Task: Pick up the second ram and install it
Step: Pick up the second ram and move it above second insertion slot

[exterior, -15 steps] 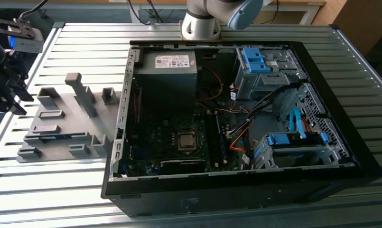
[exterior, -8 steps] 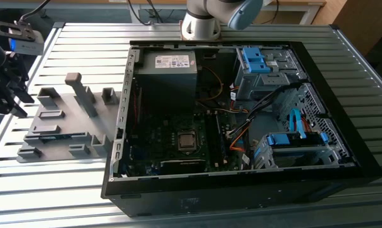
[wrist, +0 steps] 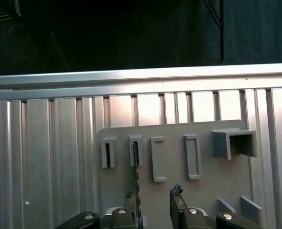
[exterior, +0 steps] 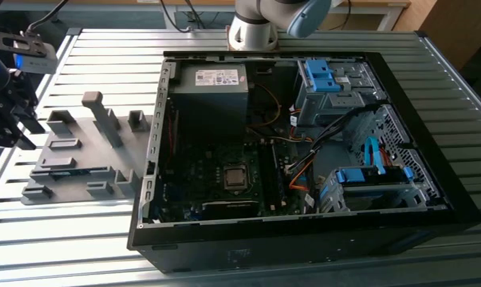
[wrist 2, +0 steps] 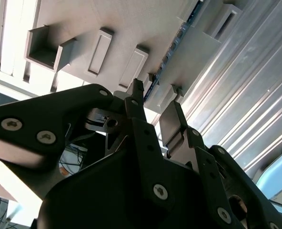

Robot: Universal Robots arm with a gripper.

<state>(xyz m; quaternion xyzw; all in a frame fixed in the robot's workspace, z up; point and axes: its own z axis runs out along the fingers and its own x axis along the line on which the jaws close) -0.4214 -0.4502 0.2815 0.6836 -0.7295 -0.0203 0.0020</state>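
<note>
Black two-finger gripper (exterior: 15,134) in the exterior view hangs at that view's far left, over the end of a flat grey plastic holder plate with raised blocks (exterior: 104,167) on a ribbed aluminium table (exterior: 89,239). Fingers spread, nothing between them here. Second ram, a thin dark blue-green stick (exterior: 69,174), sits on edge low in the plate between grey blocks, apart from the gripper. Open black desktop computer case (exterior: 264,251) lies just beside the plate on that view's right, with a dark green motherboard (exterior: 200,173) inside. Light grey robot arm base (exterior: 252,33) stands behind the case

Second wrist view: gripper (wrist 2: 153,102) seen from behind, jaws apart with a clear gap, holding nothing; one flat grey fingertip pad (wrist 2: 172,121) shows. Beyond the tips, the second ram (wrist 2: 172,52) shows as a thin dark edge standing in the grey plate (wrist 2: 131,24). Table ribs (wrist 2: 255,95) run beside it

First wrist view: gripper (wrist: 153,195) tips point at the grey plate (wrist: 207,191) and stand moderately wide. The second ram (wrist: 136,167) runs edge-on from one slotted block toward the tips, lying in the gap and just beside one finger; the other fingertip (wrist: 176,192) stands well off it. Cannot tell whether the near finger touches. Not gripped. Ribbed table (wrist: 50,157) surrounds the plate
</note>
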